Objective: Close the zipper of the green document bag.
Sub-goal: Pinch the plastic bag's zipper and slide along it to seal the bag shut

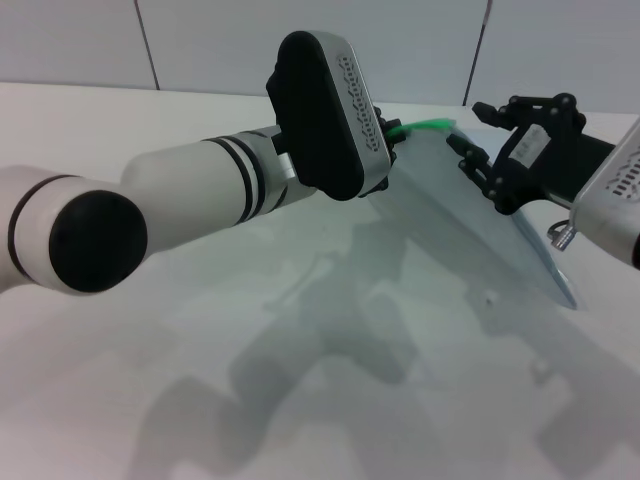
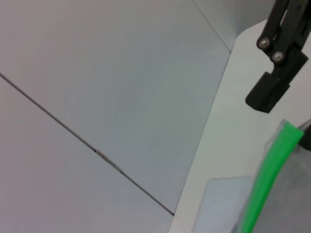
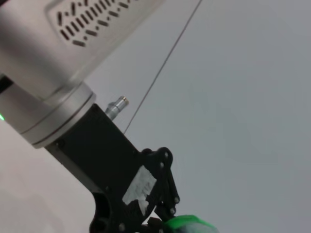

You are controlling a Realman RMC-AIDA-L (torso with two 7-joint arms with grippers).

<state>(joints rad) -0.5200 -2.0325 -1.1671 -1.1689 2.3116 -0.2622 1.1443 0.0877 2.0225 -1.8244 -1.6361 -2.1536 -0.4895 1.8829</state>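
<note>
Translucent green document bag (image 1: 480, 235), lifted

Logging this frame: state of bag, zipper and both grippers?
green document bag: lifted at its green edge, sloping down to the table.
zipper: held up between both grippers; slider not visible.
left gripper: at the zipper, fingers hidden.
right gripper: at the zipper's other side.

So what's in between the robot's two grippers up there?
In the head view, the zipper, a bright green strip on the lifted green document bag, runs between the left gripper and the right gripper.
</note>
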